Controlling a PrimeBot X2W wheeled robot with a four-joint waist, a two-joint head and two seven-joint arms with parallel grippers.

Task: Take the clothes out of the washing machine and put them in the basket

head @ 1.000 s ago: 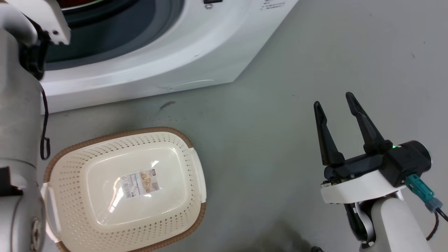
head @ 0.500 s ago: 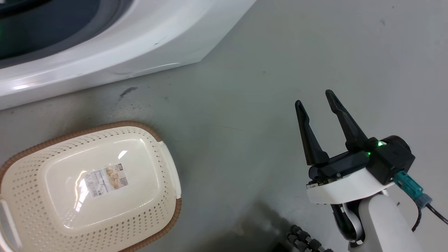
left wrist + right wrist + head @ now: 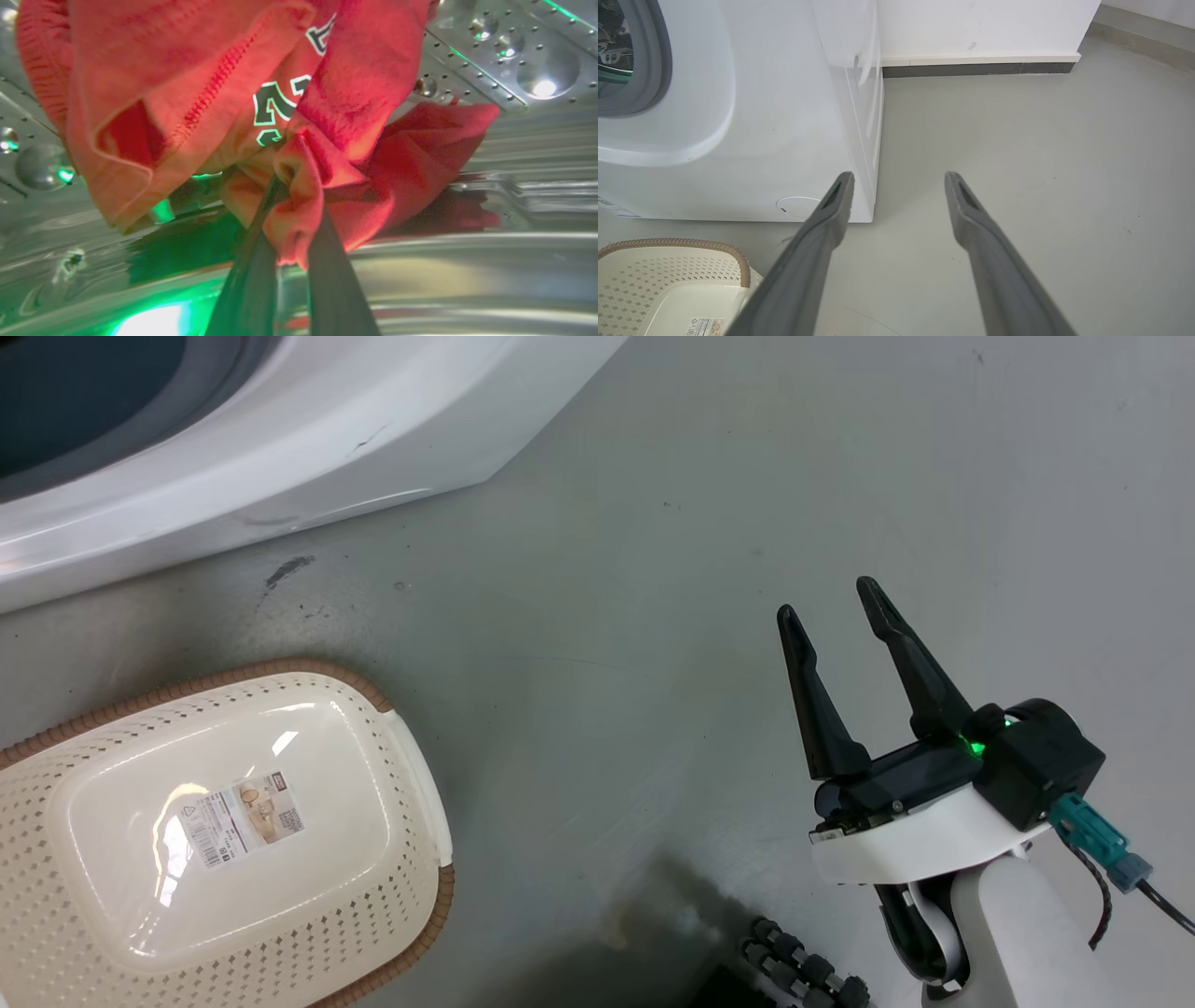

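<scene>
In the left wrist view, a bright red jersey with white-edged lettering hangs bunched inside the perforated steel drum. My left gripper is shut on a fold of the jersey. The white washing machine fills the head view's upper left, and its front panel shows in the right wrist view. The cream basket with a brown rim stands on the floor at lower left, and its corner shows in the right wrist view. My right gripper hangs open over bare floor, with nothing between its fingers.
Grey floor spreads between the washer and the right arm. A white wall with a dark skirting strip runs behind the washer. A ribbed black cable lies by the robot's base.
The head camera has swung, so the washer and basket slide left in the picture. The left arm has left the head view. The right gripper stays open.
</scene>
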